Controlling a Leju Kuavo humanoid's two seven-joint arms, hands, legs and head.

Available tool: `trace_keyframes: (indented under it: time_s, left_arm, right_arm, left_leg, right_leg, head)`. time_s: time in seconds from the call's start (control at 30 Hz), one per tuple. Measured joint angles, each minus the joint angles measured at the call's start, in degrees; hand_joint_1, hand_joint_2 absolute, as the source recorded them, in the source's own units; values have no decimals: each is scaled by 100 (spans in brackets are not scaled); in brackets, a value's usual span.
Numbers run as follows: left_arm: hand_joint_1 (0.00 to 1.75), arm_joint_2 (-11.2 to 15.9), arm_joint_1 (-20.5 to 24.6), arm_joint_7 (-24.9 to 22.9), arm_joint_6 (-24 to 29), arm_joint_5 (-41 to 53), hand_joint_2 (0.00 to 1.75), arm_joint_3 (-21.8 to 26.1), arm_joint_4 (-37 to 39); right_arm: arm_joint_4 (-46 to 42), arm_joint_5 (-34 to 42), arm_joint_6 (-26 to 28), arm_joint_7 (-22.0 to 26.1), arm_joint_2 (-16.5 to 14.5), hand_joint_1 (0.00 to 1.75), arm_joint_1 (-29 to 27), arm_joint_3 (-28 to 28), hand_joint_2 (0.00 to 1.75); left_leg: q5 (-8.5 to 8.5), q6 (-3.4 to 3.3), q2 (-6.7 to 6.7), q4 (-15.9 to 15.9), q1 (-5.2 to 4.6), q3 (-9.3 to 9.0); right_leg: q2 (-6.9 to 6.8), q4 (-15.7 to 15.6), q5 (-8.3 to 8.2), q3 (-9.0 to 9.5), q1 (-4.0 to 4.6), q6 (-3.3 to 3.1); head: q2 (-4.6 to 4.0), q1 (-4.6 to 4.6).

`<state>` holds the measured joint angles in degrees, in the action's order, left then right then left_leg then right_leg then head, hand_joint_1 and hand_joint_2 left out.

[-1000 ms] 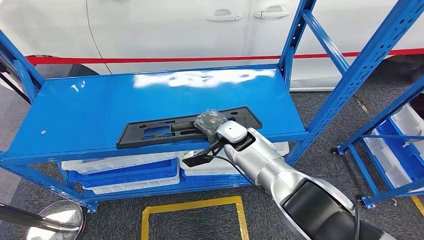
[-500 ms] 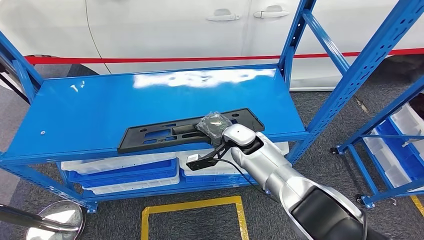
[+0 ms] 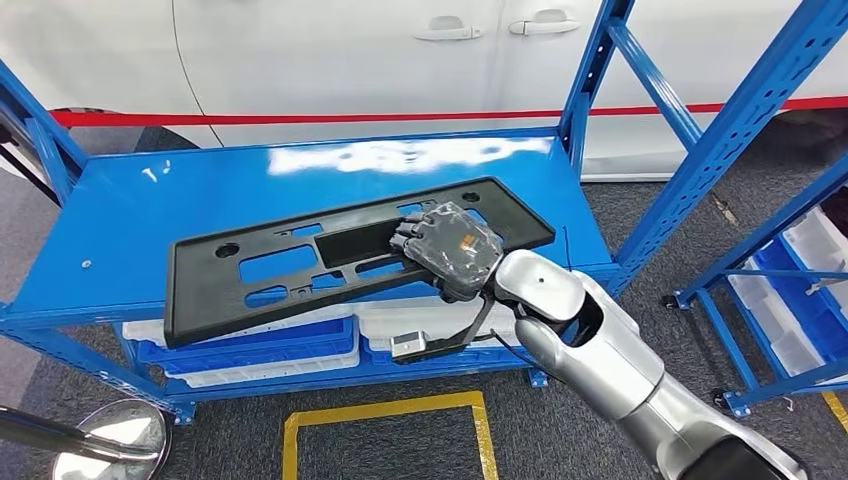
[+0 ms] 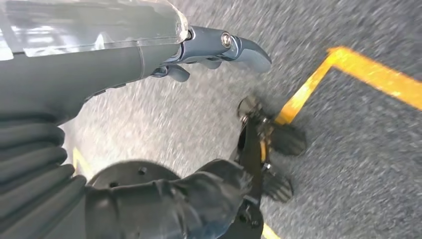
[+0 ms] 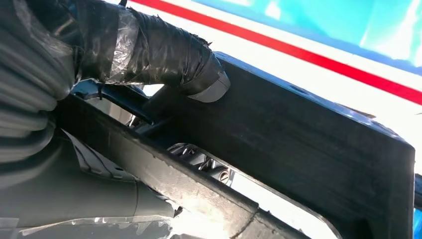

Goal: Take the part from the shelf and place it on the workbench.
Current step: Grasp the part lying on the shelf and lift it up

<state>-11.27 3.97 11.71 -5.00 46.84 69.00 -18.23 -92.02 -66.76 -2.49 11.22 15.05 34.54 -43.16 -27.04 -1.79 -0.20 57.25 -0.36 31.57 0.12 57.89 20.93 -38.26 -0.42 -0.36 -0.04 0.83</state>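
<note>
The part is a long flat black plastic panel (image 3: 300, 262) with cut-out slots and round holes. My right hand (image 3: 448, 245) grips it near its right-middle and holds it lifted and tilted above the front of the blue shelf (image 3: 140, 215). In the right wrist view my thumb (image 5: 164, 52) presses on the black panel (image 5: 308, 149), with the fingers over its upper face. My left hand (image 4: 189, 52) hangs beside my body over grey floor, its fingers held open with nothing in them.
Blue shelf uprights (image 3: 720, 140) stand close on the right and at the back (image 3: 590, 80). White and blue trays (image 3: 250, 345) fill the lower shelf. A white car (image 3: 400, 50) is behind the rack. Yellow floor tape (image 3: 385, 410) lies in front.
My right hand has raised the black panel off the shelf and tipped it up towards me; it lay flat at the shelf's front edge before. The right arm has drawn back and lifted.
</note>
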Motion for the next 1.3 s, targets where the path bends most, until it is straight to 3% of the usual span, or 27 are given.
trace_keyframes:
  time_s: [0.07, 0.2, 0.37, 1.03, 1.17, 1.3]
  left_arm:
    - [0, 14, -11, 76, 31, 88, 175, -36, -14]
    - [0, 29, -18, 108, -16, 107, 0, -73, -27]
    - [0, 32, -17, 102, -216, -23, 0, -89, -30]
    - [0, 32, -16, 39, -139, -6, 0, -80, -32]
    - [0, 23, -15, -6, -89, 28, 175, -78, -32]
    - [0, 2, -15, -34, -56, 94, 175, -71, -33]
  right_arm:
    - [-242, -69, 38, -65, 155, 175, -125, 33, 175]
    - [-528, -136, 84, -112, 351, 175, -266, 61, 175]
    - [-736, -322, 290, -107, 455, 175, -353, 78, 175]
    - [-1115, -487, 430, -128, 560, 175, -463, 160, 175]
    - [-1208, -456, 438, -138, 604, 175, -463, 237, 175]
    - [-1297, -404, 430, -120, 662, 175, -465, 302, 175]
  left_leg:
    - [-1, -1, -1, 0, 0, 9]
    - [-3, -3, 2, 0, 0, 21]
    - [-3, -3, 1, 0, 0, 20]
    - [-3, -3, 1, 0, 0, 20]
    - [-3, -3, 1, 0, 0, 21]
    - [-3, -3, 1, 0, 0, 21]
  right_leg:
    - [-2, 0, -1, 0, -2, 1]
    - [3, 0, -1, 0, -3, 3]
    - [2, 0, 0, 0, -2, 3]
    - [2, 0, 0, 0, -3, 4]
    - [2, 0, 2, 0, -3, 8]
    - [2, 0, 3, 0, -3, 8]
  head:
    - [1, 0]
    - [1, 1]
    - [2, 0]
    - [1, 0]
    - [0, 0]
    - [2, 0]
